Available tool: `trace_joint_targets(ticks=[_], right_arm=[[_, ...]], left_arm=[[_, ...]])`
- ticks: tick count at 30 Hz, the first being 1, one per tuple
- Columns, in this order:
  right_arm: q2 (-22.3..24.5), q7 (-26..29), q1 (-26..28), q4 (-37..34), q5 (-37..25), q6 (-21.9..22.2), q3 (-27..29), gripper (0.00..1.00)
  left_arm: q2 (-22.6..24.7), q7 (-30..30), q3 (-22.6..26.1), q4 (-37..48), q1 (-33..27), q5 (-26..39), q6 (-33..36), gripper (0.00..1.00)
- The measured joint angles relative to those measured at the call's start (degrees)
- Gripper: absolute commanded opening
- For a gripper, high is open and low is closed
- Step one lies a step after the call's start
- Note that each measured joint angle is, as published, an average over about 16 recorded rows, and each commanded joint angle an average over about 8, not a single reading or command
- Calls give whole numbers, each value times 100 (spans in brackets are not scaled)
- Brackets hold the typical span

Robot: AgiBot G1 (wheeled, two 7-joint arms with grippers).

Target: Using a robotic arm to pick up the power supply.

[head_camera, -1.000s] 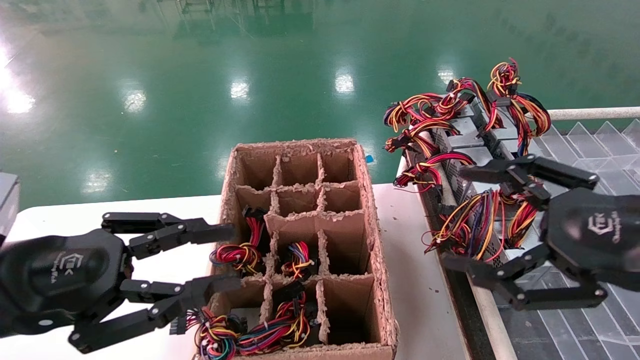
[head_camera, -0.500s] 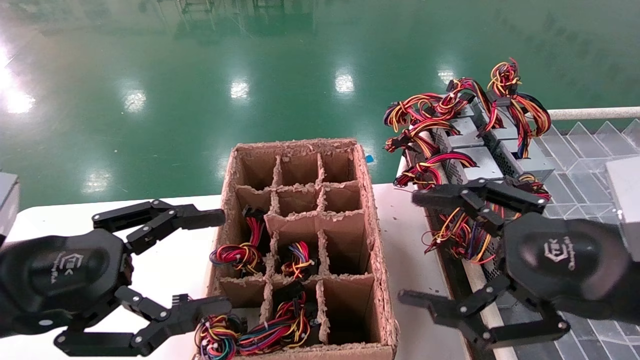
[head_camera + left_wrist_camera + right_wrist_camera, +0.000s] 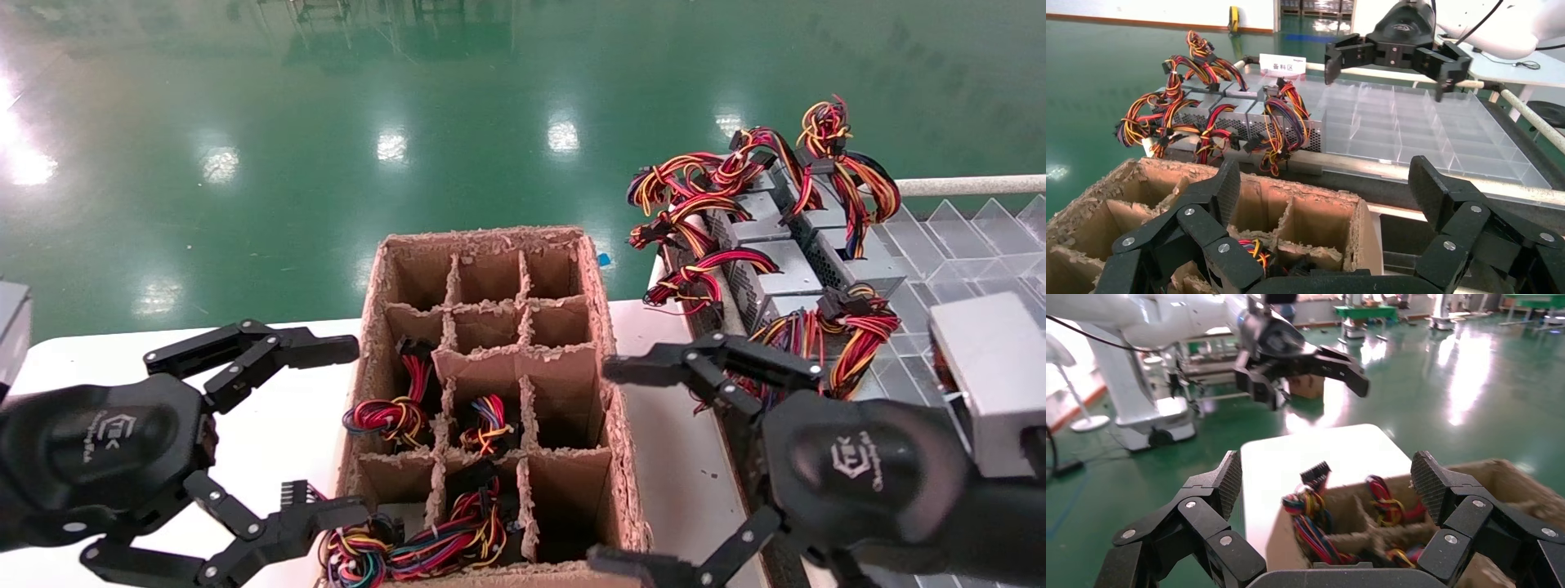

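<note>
Beside the brown cardboard box with dividers, on its right, grey metal power supplies sit in a row on a clear plastic tray, each trailing a bundle of red, yellow and black wires. None is held. Right black claw pincer hovers, fingers spread wide and empty, over the box's right edge, just short of that row. Left black claw pincer, also spread wide and empty, waits at the box's left side above the white table. Each supply looks heavy, rigid and smooth-sided; gripping across the metal casing seems safer than the floppy wires, which could snag neighbouring bundles.
</note>
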Motion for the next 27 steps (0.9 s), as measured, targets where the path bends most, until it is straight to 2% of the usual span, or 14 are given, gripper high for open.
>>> trace_joint_targets(ticks=[9,27], right_arm=[[-109,34,-30,-11,2,-75,35,100],[-44,16,-12,-5,4,-30,14,100]], left_arm=[[0,0,0,1,1,0,-1,100],[0,0,0,1,1,0,-1,100]])
